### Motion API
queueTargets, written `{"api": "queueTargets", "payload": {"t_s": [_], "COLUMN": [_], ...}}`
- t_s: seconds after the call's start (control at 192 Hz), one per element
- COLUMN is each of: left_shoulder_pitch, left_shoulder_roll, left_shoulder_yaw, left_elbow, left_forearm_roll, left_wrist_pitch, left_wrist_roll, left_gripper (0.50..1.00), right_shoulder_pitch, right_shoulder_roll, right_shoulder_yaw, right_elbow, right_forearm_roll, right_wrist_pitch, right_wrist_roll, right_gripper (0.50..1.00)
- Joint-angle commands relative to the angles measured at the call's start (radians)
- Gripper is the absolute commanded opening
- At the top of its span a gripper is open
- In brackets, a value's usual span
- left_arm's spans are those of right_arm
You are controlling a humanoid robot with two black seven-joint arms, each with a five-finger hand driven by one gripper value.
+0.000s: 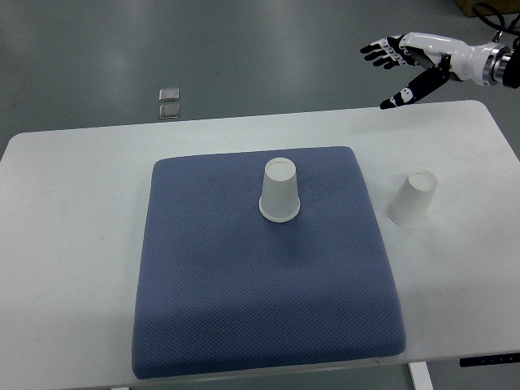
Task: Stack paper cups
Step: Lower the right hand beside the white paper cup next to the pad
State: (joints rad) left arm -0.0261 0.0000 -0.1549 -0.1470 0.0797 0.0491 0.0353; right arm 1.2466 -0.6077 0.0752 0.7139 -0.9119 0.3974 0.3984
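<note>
Grey floor surrounds a white worktop (73, 211) carrying a blue mat (244, 309). One paper cup (279, 190) stands upside down at the mat's upper centre; a second cup (413, 197), also inverted, sits on bare worktop just right of the mat. Neither is stacked yet. At the frame's upper right the right hand (404, 63) hovers beyond the worktop's far edge, fingers spread, holding nothing, well apart from both cups. The task looks to be at its reach stage: next the hand should descend to the nearer, right-side cup and close round its wall.
</note>
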Motion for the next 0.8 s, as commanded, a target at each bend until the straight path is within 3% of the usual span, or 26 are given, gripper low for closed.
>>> {"api": "queueTargets", "payload": {"t_s": [0.0,0.125,0.256,0.793], "left_shoulder_pitch": [0.0,0.0,0.0,0.0], "left_shoulder_roll": [0.0,0.0,0.0,0.0], "left_shoulder_yaw": [0.0,0.0,0.0,0.0], "left_elbow": [0.0,0.001,0.0,0.001], "left_forearm_roll": [0.0,0.0,0.0,0.0], "left_wrist_pitch": [0.0,0.0,0.0,0.0], "left_wrist_roll": [0.0,0.0,0.0,0.0], "left_gripper": [1.0,1.0,1.0,1.0], "right_shoulder_pitch": [0.011,0.03,0.048,0.045], "right_shoulder_roll": [-0.004,-0.026,-0.052,-0.069], "right_shoulder_yaw": [-0.008,-0.014,-0.051,-0.242], "right_elbow": [0.013,0.015,0.056,0.075], "right_forearm_roll": [-0.177,-0.314,-0.403,-0.486], "right_wrist_pitch": [0.006,0.012,0.078,0.035], "right_wrist_roll": [0.0,0.002,0.002,0.01], "right_gripper": [0.913,0.913,0.913,0.913]}}
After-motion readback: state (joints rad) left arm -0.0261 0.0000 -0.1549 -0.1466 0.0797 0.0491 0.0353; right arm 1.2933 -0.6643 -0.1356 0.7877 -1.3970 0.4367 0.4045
